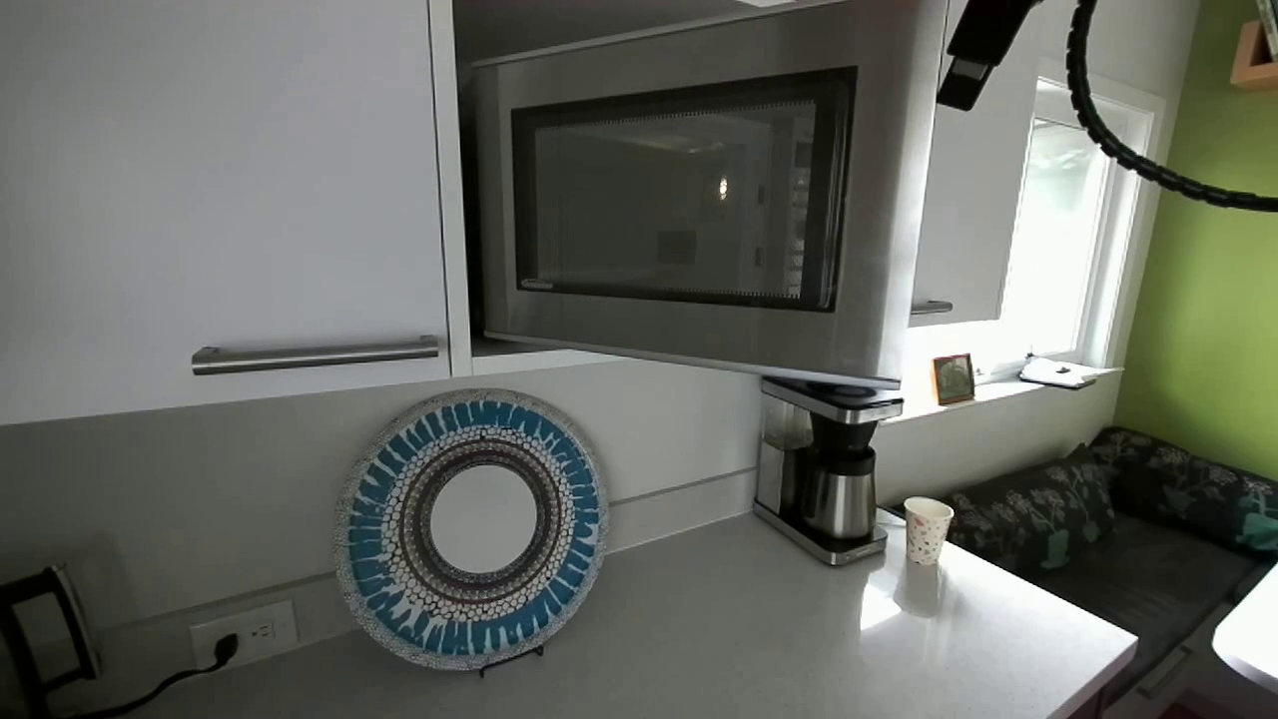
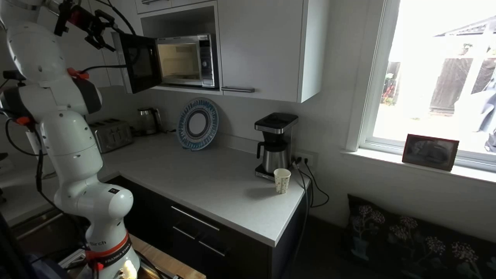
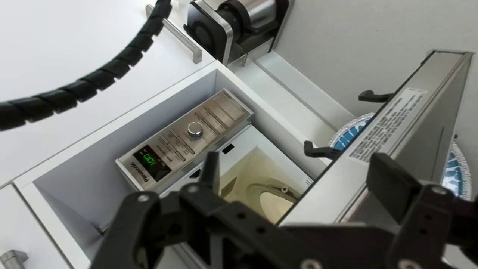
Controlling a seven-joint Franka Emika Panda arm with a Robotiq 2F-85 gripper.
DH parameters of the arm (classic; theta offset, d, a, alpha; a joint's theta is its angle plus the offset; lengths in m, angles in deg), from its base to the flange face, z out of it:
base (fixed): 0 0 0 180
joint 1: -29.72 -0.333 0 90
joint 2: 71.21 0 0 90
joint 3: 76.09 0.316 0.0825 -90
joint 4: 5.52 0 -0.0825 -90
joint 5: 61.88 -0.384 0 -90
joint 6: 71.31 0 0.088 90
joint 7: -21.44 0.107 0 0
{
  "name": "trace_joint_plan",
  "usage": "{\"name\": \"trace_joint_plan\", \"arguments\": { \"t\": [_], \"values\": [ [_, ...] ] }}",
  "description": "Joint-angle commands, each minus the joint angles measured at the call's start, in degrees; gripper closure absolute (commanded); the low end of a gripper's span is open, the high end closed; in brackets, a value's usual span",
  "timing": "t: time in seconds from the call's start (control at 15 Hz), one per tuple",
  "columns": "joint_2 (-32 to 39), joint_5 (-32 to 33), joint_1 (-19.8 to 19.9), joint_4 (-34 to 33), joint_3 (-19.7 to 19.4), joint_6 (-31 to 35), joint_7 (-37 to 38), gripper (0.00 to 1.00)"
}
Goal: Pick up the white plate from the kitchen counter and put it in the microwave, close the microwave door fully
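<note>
The microwave (image 2: 206, 62) sits in a white cabinet niche with its lit inside showing. Its door (image 2: 142, 64) stands wide open; it also shows in an exterior view (image 1: 679, 210) and in the wrist view (image 3: 328, 190). A pale round surface that looks like the white plate (image 3: 276, 204) lies inside the microwave, partly hidden by the door. No white plate shows on the kitchen counter (image 2: 186, 170). My gripper (image 3: 300, 173) is open and empty. It is at the door's free edge, near its top (image 2: 110, 38). In the wrist view the door edge lies between the fingers; contact cannot be told.
A blue-and-white patterned plate (image 2: 197, 124) stands against the wall below the microwave. A coffee maker (image 2: 276, 143) and a paper cup (image 2: 282, 180) stand on the counter. A toaster (image 2: 110, 133) and a kettle (image 2: 148, 121) are at the back. A black ribbed cable (image 3: 101, 78) hangs beside the gripper.
</note>
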Motion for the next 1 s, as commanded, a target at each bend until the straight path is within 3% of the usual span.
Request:
{"name": "trace_joint_plan", "arguments": {
  "t": [0.0, 0.07, 0.27, 0.93],
  "values": [
    [-1.14, 4.32, 0.96, 3.63, -0.92, 3.65, 2.75, 0.00],
    [-2.71, 4.67, -0.36, 5.44, -3.72, 4.00, 2.61, 0.00],
    [-3.57, 6.93, -0.39, 7.53, -5.67, 7.40, 3.84, 0.00],
    [-2.67, 5.83, -1.59, 6.91, -8.71, 11.50, 6.20, 0.00]
  ]
}}
